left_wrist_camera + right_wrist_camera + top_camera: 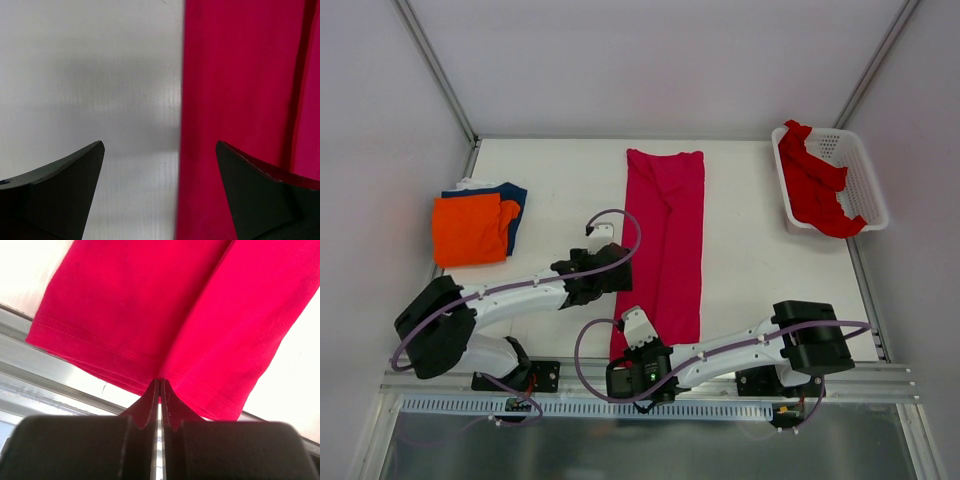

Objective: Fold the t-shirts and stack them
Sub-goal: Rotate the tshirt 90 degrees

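A crimson-pink t-shirt (666, 240) lies folded into a long strip down the middle of the table. My right gripper (159, 381) is shut on its near hem (150, 365) at the table's front edge; it also shows in the top view (632, 352). My left gripper (160, 150) is open, straddling the shirt's left edge (240, 100) over the white table; in the top view it is by the strip's left side (610, 270). An orange folded shirt (470, 228) lies on a navy one (516, 198) at the left. A brighter red shirt (815, 185) hangs from the basket.
A white lattice basket (860, 170) stands at the back right corner. Metal rails (650, 385) run along the table's front edge, with enclosure posts at the back corners. White table surface (550, 180) lies between the folded stack and the strip.
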`<state>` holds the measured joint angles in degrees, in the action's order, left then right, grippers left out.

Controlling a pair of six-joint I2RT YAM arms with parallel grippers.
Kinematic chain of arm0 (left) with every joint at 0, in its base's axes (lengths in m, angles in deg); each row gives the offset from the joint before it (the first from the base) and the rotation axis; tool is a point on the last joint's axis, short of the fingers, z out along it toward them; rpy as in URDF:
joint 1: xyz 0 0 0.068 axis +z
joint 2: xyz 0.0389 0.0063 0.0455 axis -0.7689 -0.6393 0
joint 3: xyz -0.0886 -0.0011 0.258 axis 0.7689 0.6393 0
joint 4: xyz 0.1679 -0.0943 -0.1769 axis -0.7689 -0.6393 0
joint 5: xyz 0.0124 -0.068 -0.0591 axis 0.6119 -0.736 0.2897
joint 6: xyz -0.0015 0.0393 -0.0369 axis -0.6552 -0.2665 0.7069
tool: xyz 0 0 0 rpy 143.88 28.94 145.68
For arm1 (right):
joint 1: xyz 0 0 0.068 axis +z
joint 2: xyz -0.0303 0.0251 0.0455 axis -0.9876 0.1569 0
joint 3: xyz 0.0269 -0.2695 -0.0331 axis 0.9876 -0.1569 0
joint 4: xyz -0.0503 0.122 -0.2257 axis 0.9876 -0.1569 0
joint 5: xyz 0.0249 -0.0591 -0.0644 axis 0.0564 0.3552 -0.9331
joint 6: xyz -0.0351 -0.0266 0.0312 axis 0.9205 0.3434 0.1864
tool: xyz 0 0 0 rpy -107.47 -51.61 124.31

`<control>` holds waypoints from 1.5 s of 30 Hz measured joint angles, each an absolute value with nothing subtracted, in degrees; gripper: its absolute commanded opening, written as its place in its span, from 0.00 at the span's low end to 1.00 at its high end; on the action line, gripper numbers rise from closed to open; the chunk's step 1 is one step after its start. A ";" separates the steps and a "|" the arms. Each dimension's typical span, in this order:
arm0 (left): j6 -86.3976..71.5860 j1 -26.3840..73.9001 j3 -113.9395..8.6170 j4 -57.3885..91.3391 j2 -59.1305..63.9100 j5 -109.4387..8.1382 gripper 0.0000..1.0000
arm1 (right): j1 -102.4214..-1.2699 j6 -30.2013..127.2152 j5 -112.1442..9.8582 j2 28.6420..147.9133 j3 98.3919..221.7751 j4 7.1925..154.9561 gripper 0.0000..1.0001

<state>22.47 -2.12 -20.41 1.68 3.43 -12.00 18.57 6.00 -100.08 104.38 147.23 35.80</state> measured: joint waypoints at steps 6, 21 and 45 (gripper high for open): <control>24.52 -2.12 -22.58 6.38 -5.07 -17.22 0.00 | 18.62 5.17 -100.00 104.49 147.23 35.82 0.01; 25.53 -2.14 -22.93 11.41 -9.71 -22.84 0.00 | 18.66 4.27 -100.02 104.49 147.21 35.82 0.00; 28.21 -2.14 -25.57 16.02 -15.35 -23.87 0.00 | 21.39 3.75 -99.21 107.33 150.14 34.58 0.00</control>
<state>28.21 -2.14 -25.57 16.02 -15.35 -23.87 21.39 3.75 -99.21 107.33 150.14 34.58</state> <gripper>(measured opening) 0.004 0.012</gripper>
